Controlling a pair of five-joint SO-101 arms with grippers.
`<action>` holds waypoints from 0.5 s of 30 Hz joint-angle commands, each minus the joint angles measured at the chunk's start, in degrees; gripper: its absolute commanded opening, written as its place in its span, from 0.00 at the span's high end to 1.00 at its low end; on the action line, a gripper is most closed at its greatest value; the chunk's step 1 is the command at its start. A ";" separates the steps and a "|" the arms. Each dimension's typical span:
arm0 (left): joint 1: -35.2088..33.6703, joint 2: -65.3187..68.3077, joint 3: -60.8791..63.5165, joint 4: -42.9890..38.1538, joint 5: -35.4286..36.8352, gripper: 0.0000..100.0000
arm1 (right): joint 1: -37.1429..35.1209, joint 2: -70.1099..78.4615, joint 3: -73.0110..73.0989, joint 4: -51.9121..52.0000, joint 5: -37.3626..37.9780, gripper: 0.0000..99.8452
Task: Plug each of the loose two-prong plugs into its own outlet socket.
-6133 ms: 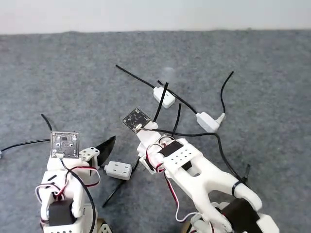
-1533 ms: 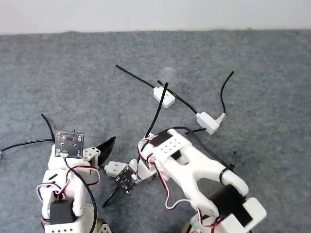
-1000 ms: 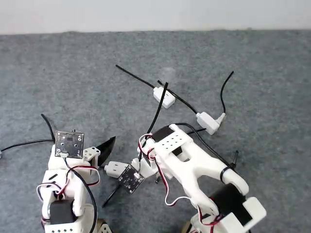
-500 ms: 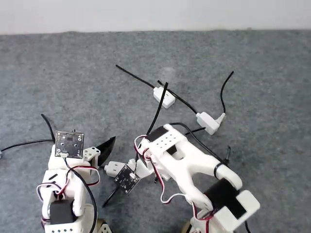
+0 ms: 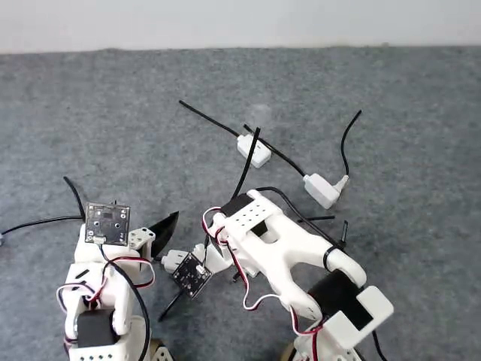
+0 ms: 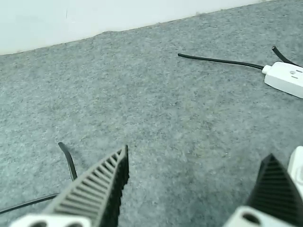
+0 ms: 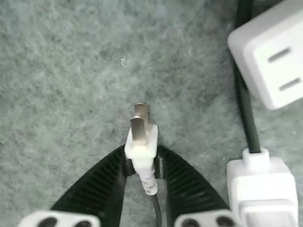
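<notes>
Outlet socket point(image 5: 173, 261) is lying on the grey carpet point(image 5: 90, 113) just beside the left gripper point(image 6: 197, 155), whose fingers are standing wide apart around nothing. Next over, the right gripper point(image 7: 142, 152) is pinching a white two-prong plug point(image 7: 140, 137) by its body, with the prongs pointing sideways from the fingertips along the carpet. That socket's slotted face is sitting off to one side of the prongs, not in line, so the plug is probably needing a sideways shift first. Farther right, a middle socket point(image 5: 254, 150) and a far socket point(image 5: 322, 189) are lying well apart from the plug.

High view overhead, wrist views low, close
</notes>
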 commanded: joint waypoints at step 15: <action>-0.26 -0.70 -0.31 -1.67 -0.44 0.59 | -4.09 -0.22 -16.09 13.32 -13.63 0.99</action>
